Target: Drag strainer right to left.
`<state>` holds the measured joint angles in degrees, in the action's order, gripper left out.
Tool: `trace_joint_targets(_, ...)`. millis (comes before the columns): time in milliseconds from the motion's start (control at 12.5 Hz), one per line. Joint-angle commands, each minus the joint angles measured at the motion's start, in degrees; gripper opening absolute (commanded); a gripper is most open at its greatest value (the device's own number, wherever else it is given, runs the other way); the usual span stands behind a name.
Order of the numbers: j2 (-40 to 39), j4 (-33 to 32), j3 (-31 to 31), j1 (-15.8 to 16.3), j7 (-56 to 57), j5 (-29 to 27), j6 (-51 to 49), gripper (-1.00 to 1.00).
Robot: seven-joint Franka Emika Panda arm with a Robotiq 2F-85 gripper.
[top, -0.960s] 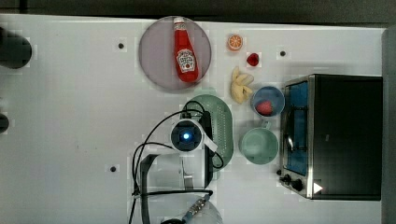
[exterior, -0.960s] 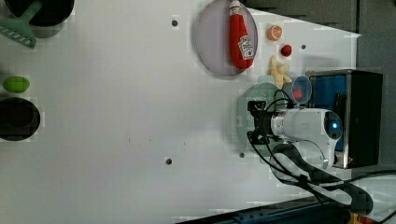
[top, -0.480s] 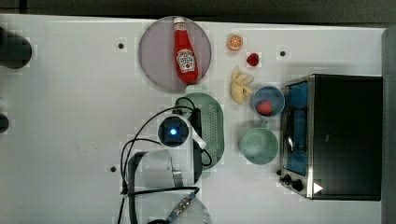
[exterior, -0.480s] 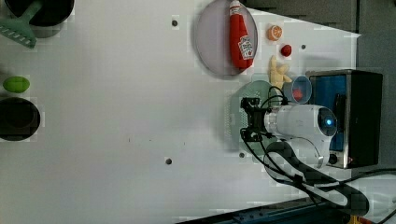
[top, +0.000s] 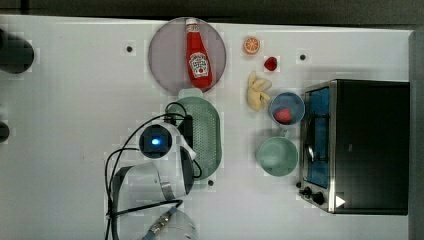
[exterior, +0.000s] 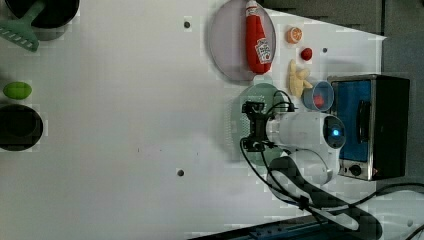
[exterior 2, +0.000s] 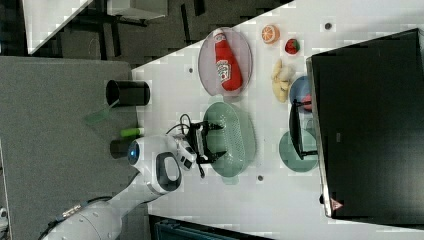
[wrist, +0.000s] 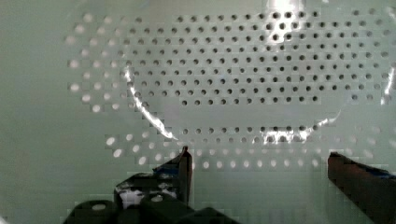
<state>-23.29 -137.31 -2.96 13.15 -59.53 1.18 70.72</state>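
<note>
The gripper (wrist: 259, 161) hangs inside the strainer (top: 206, 136), fingers spread wide and holding nothing, their tips low over the perforated bottom near the wall on the top view's left. The strainer lies mid-table, one end tab touching or just under the rim of the plate (top: 165, 60) that carries the ketchup bottle (top: 198, 54); the cup (top: 276, 156) sits near it on the top view's right, in front of the toaster oven (top: 361, 145). Judging by this, the drag is under way but short: the broad bare stretch of table (top: 70, 125) towards the top view's left edge is uncrossed, so most of the leftward travel remains
</note>
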Motion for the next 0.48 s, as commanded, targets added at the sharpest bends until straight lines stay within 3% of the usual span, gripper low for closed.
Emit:
trace_joint_targets(80,-0.5,0.7,-0.6,3.7,-6.0,1.2,0.2,1.00)
trace_joint_targets(480,-2.9,4.9,-0.7,7.9,-6.2,-3.0,-1.7,1.00)
